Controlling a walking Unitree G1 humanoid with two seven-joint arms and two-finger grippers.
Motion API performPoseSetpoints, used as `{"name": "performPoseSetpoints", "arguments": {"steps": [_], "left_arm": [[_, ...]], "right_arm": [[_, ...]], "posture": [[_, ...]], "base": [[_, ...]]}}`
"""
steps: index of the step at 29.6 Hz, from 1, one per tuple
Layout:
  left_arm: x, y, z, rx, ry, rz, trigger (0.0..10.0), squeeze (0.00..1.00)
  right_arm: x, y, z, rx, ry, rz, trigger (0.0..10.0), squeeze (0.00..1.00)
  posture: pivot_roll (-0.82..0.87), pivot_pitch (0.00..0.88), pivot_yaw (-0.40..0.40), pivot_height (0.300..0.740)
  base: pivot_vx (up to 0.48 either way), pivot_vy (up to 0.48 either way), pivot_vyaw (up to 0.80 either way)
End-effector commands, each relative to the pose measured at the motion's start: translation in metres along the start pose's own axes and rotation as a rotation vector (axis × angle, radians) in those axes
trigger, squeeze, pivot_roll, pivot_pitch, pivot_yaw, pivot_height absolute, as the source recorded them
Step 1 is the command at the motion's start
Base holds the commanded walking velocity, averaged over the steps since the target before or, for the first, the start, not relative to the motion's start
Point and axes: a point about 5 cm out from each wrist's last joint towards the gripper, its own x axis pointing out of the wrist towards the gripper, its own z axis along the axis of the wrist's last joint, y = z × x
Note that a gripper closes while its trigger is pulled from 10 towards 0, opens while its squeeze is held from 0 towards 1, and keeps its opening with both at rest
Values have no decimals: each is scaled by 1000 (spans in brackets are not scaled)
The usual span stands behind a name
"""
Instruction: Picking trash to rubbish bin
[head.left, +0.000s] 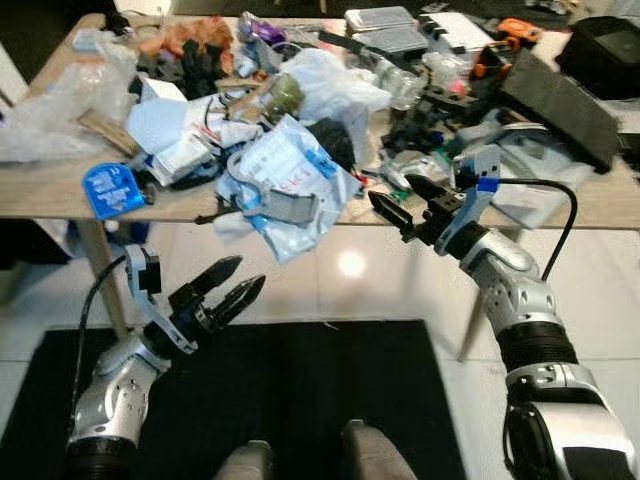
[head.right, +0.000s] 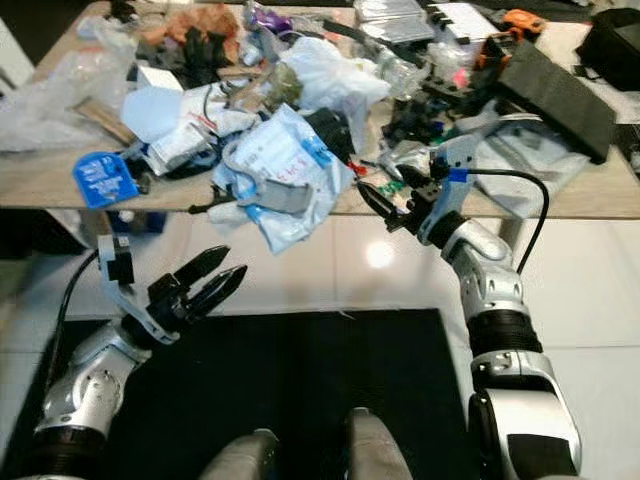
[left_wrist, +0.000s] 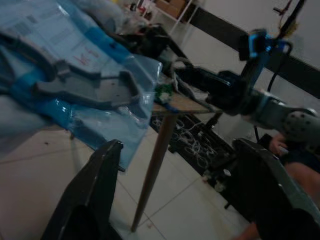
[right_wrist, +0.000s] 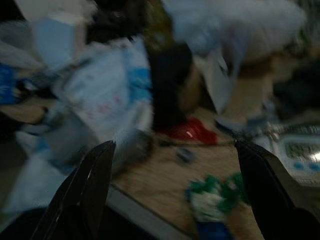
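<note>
At the tabletop (head.left: 60, 185) edge, the right tool (head.left: 408, 205) reaches in with fingers spread wide and empty, aimed at a small green-and-white scrap (right_wrist: 210, 197) near a red wrapper (right_wrist: 189, 131), probably the next trash to take. A blue-and-white bag (head.left: 285, 185) droops over the edge just beside it. Below the tabletop, the left tool (head.left: 228, 287) hovers over a black mat (head.left: 300, 400), likewise parted and holding nothing, likely kept clear while the right works.

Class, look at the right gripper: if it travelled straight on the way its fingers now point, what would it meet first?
Probably the small green-and-white scrap at the table edge, just ahead of the open right gripper; the blue-and-white plastic bag lies beyond. Depth is blurred.
</note>
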Motion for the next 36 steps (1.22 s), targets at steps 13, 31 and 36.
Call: {"name": "performPoseSetpoints", "arguments": {"steps": [13,31,36], "left_arm": [[-1,-2,-3,-22,28,-12,10000,0],[-1,-4,-5,-33,44,-19,10000,0],[-1,-6,-6,-36,47,-26,10000,0]], "right_arm": [[-2,8,-14,106,177,94,10000,0],[14,27,-19,148,227,170,10000,0],[17,25,-22,138,266,138,10000,0]], "posture": [[-9,135,-5,740],[-2,126,-4,740],[1,134,-7,740]], "base": [[196,0,0],[0,0,0],[0,0,0]]}}
